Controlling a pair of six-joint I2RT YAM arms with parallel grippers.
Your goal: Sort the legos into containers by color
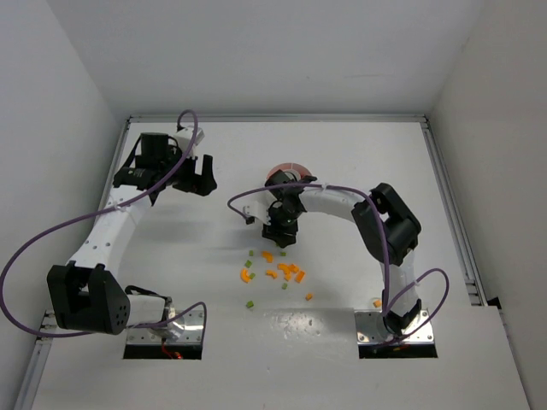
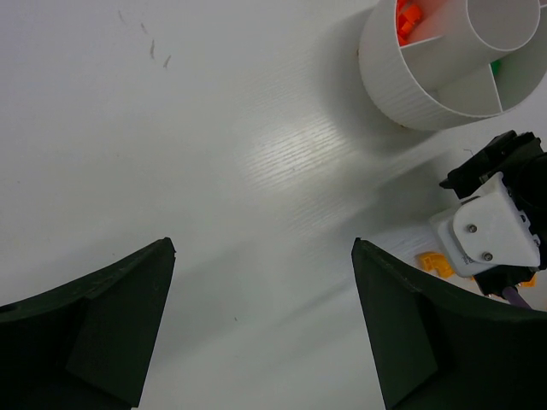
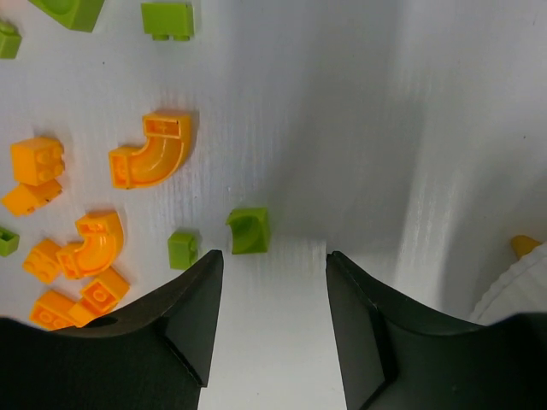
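Note:
The white round dish (image 1: 289, 173) stands at mid-table, partly hidden by my right arm. In the left wrist view the dish (image 2: 427, 85) holds orange bricks (image 2: 408, 17) in one wedge and something green (image 2: 506, 68) in another. Loose orange and green legos (image 1: 275, 269) lie scattered in front of it. My right gripper (image 1: 280, 231) is open and empty, low over the table (image 3: 273, 254). A green brick (image 3: 249, 229) lies just beyond its left fingertip (image 3: 201, 282), with a smaller green brick (image 3: 182, 248) beside it. My left gripper (image 1: 201, 175) is open and empty (image 2: 263, 248), left of the dish.
Orange curved bricks (image 3: 152, 154) and blocks (image 3: 38, 161) lie on the near side of the right gripper. The dish rim (image 3: 517, 286) shows on its far side. Stray bricks lie nearer the bases: orange (image 1: 377, 302), orange (image 1: 308, 296), green (image 1: 250, 303). Purple cables loop off both arms.

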